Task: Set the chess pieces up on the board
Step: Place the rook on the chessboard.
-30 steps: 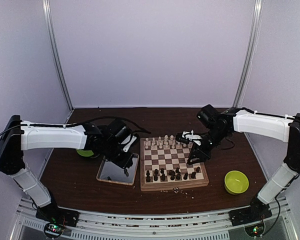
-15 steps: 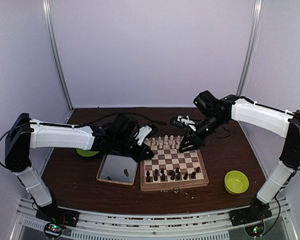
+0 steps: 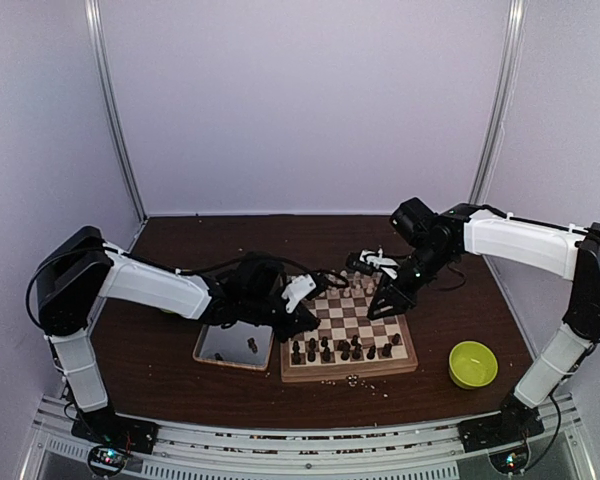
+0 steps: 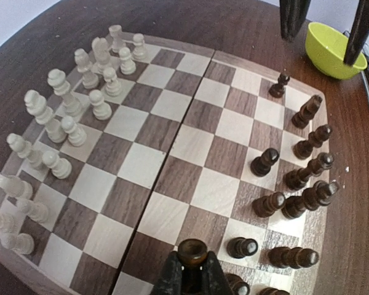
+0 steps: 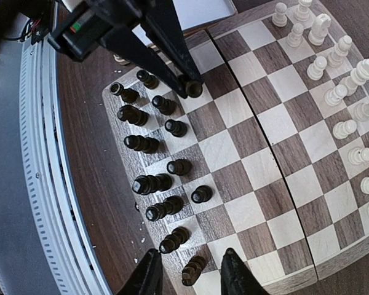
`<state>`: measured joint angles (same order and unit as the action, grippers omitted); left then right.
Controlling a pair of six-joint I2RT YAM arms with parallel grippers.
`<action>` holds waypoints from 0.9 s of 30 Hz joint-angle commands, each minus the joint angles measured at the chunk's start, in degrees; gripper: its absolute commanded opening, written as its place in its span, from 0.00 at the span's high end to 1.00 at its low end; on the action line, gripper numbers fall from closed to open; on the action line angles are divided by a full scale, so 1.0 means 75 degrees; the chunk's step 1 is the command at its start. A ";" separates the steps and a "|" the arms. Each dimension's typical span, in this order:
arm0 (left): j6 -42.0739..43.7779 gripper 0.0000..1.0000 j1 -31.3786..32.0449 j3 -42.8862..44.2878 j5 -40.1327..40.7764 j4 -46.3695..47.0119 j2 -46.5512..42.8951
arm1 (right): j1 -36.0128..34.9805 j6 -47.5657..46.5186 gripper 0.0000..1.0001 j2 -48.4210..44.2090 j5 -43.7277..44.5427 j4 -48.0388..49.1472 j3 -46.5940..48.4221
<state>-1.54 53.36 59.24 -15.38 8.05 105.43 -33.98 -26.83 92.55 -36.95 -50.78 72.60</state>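
My left gripper (image 4: 192, 271) is shut on a dark pawn (image 4: 192, 252), held just above the near left part of the board (image 4: 172, 141). The right wrist view shows that same pawn (image 5: 192, 88) between the left fingers. Several dark chess pieces (image 3: 342, 349) stand on the board's (image 3: 348, 318) two near rows. My right gripper (image 5: 190, 273) is open above the board's right side. A dark piece (image 5: 193, 270) stands on the board below the gap, untouched. From above, the right gripper (image 3: 380, 300) hangs over the board's right side and the left gripper (image 3: 305, 315) over its left edge.
Pale chessmen (image 3: 332, 284) fill the board's far rows. A silver tray (image 3: 215, 347) left of the board holds two dark pieces (image 3: 250, 345). A green bowl (image 3: 472, 363) sits to the right of the board. Crumbs lie on the table by the board's near edge.
My left gripper has moved right from over the tray to the board's near left part, carrying a dark pawn. The right gripper lifted off the board's right side and hovers there.
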 commanded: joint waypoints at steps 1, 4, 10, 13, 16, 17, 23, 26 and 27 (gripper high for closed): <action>0.0351 1.00 0.0033 -0.0067 -0.0487 0.0982 0.0400 | 0.0018 0.0096 0.67 -0.0207 0.0417 0.0163 -0.0039; 0.0278 1.00 0.0030 -0.0146 -0.0546 0.1321 0.0484 | 0.0018 0.0089 0.67 -0.0320 0.0563 0.0255 -0.0123; 0.0287 0.99 -0.0239 -0.0235 -0.0439 0.1427 0.0609 | 0.0016 0.0085 0.67 -0.0369 0.0649 0.0410 -0.0328; 0.0387 0.98 -0.0300 -0.0211 -0.0464 0.1378 0.0725 | 0.0020 0.0074 0.67 -0.0305 0.0596 0.0454 -0.0357; 0.0501 0.97 -0.0338 -0.0146 -0.0471 0.1267 0.0912 | 0.0018 0.0078 0.67 -0.0194 0.0485 0.0470 -0.0312; 0.0519 0.98 -0.0354 -0.0147 -0.0470 0.1229 0.0948 | 0.0017 0.0075 0.67 -0.0165 0.0459 0.0470 -0.0297; 0.0524 0.94 -0.0447 -0.0235 -0.0522 0.1317 0.0964 | 0.0024 0.0061 0.67 0.0029 0.0349 0.0468 -0.0213; 0.0528 0.89 -0.0455 -0.0264 -0.0487 0.1295 0.0926 | 0.0021 0.0057 0.67 0.0111 0.0290 0.0488 -0.0193; 0.0523 0.88 -0.0456 -0.0269 -0.0482 0.1277 0.0896 | 0.0019 0.0049 0.67 0.0114 0.0286 0.0500 -0.0182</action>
<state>1.63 50.54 58.08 -18.72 16.82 111.33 -33.98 -26.59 92.44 -33.74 -48.05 70.30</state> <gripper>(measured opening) 0.100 0.327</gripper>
